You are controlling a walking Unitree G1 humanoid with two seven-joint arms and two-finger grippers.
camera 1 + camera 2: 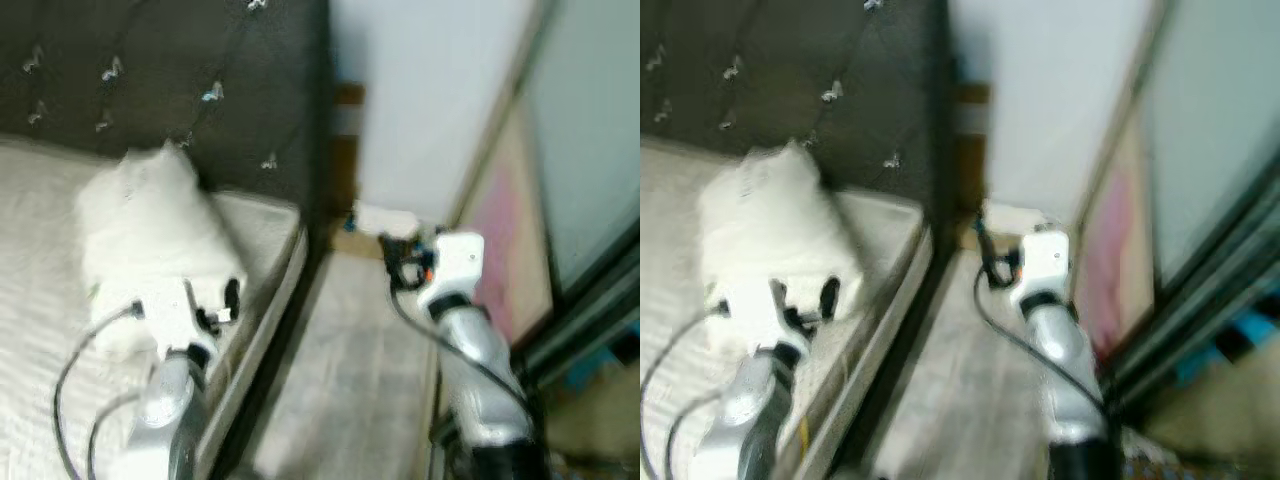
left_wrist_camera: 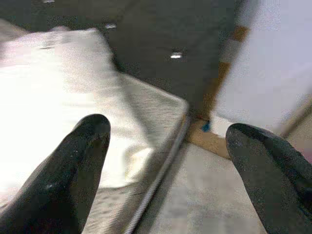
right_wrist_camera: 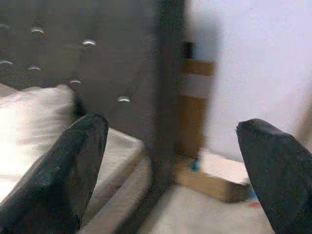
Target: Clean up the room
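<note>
A white pillow lies on the bed's pale mattress, leaning against the dark tufted headboard. My left gripper is open and hovers over the mattress edge, just short of the pillow, with nothing between its fingers. My right gripper is open too, held above the strip of floor beside the bed. It points toward a small white-topped wooden object on the floor by the wall. The head views are blurred.
A narrow strip of grey floor runs between the bed and a sliding door with a dark frame on the right. A white wall closes the far end. Cables hang from both arms.
</note>
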